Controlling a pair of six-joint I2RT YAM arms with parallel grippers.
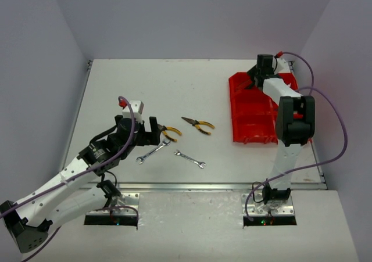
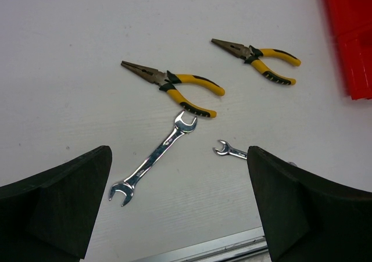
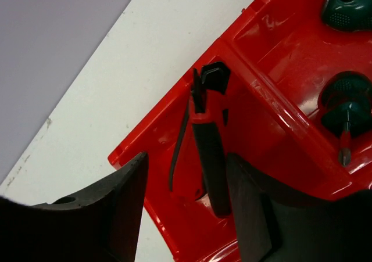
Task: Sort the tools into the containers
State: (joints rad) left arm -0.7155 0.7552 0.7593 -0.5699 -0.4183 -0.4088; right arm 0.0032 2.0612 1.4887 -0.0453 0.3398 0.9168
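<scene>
Two yellow-and-black pliers (image 2: 174, 88) (image 2: 258, 57) and two silver wrenches (image 2: 154, 157) (image 2: 229, 151) lie on the white table. My left gripper (image 2: 180, 215) hangs wide open just short of them, with nothing between its fingers (image 2: 58, 204); from above, the left gripper (image 1: 157, 131) sits beside the nearer pliers (image 1: 171, 133). The red tray (image 1: 253, 108) stands at the right. My right gripper (image 3: 186, 175) is open over the tray's far left compartment (image 3: 151, 140), where red-and-black pliers (image 3: 209, 151) lie between the spread fingers, close to the right one.
Green-handled screwdrivers (image 3: 349, 105) (image 3: 349, 6) lie in the neighbouring tray compartments. The tray's corner (image 2: 349, 35) shows at the upper right of the left wrist view. A metal rail (image 2: 221, 247) runs along the table's near edge. Grey walls close in the table.
</scene>
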